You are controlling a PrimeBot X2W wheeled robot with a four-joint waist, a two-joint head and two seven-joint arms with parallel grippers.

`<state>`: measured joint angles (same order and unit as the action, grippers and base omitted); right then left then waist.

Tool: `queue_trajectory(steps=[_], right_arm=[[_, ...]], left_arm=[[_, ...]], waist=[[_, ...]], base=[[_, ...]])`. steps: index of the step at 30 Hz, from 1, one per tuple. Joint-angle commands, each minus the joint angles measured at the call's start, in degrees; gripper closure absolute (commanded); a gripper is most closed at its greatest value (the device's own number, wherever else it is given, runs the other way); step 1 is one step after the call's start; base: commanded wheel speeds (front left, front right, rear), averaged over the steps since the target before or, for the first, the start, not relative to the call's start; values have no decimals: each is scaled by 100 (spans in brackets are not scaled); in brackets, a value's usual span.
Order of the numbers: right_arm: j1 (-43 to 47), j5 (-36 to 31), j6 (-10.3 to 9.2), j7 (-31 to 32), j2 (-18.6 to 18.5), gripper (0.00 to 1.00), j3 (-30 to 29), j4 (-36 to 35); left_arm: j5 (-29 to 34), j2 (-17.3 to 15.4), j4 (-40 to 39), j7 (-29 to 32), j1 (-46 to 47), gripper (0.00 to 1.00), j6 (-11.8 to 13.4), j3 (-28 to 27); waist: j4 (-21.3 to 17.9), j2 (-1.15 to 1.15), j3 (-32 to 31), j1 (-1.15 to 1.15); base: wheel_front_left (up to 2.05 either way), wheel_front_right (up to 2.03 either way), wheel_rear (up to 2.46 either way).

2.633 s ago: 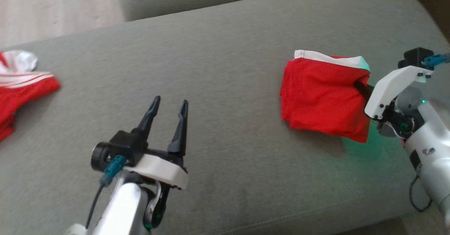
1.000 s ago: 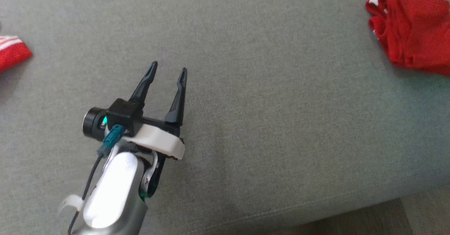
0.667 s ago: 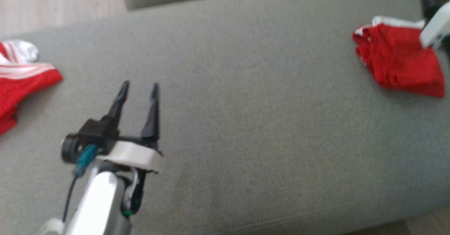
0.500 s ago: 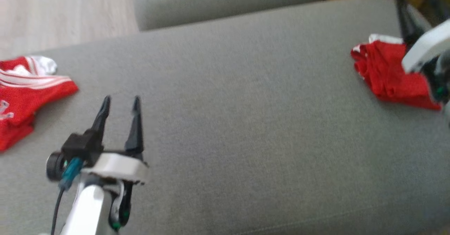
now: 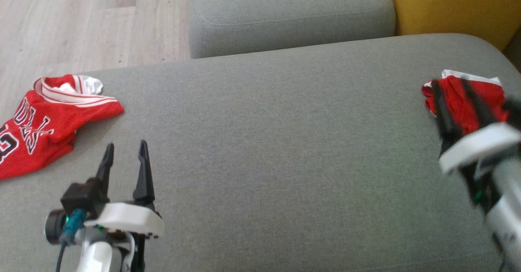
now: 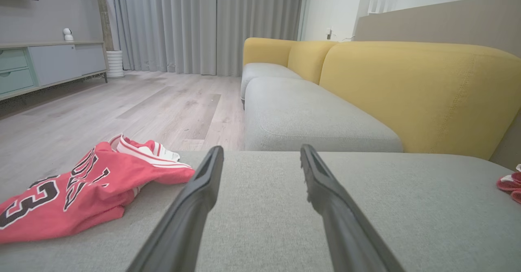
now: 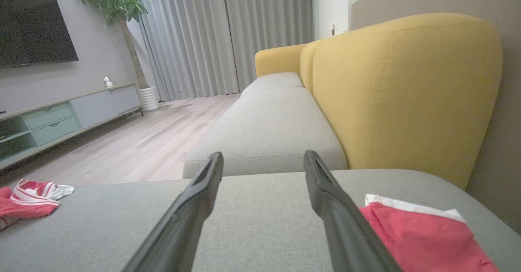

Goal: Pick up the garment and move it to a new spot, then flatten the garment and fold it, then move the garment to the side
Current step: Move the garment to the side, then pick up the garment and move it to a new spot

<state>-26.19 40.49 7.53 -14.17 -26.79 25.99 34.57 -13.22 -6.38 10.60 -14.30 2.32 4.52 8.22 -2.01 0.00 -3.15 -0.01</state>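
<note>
Now my right claw (image 5: 449,82) has come back out of the folded garment (image 7: 423,235), which it was reaching into a couple of seconds ago. Its jaws stand wide and empty. The garment lies alone near the right edge of the sofa cushion (image 5: 276,141), towards the far corner by the yellow backrest (image 5: 447,3), so I judge the move to the side done. My left claw (image 5: 125,144) hangs wide and empty over the near left part, close to a loose red jersey (image 5: 44,121) at the left edge. From the head my right claw blurs across the garment, so I cannot judge the fold's neatness. The jersey runs out of view, its print only partly legible.
</note>
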Motion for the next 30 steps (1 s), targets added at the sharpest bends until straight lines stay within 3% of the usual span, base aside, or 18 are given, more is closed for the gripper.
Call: queue_trajectory(steps=[1, 8, 15, 30], right_arm=[[67, -109, -4, -71, 16, 0, -63, -251], [1428, -1263, -4, -81, 682, 0, -1107, -1381], [2202, -1975, -4, -75, 1292, 0, -1620, -1943], [2334, -2279, -4, 167, 1556, 0, -1830, -2335]], left_arm=[[41, -26, -207, -70, 195, 0, 4, -263], [164, 131, -233, -70, 31, 0, -32, -334], [291, 239, -205, -70, -62, 0, -79, -344], [389, 316, -58, -70, 61, 0, -241, -435]], waist=[[18, 0, -3, 1], [95, 0, 29, 1], [85, 0, 77, 1], [110, 0, 108, 1]], base=[[0, 0, 0], [0, 0, 0], [0, 0, 0], [0, 0, 0]])
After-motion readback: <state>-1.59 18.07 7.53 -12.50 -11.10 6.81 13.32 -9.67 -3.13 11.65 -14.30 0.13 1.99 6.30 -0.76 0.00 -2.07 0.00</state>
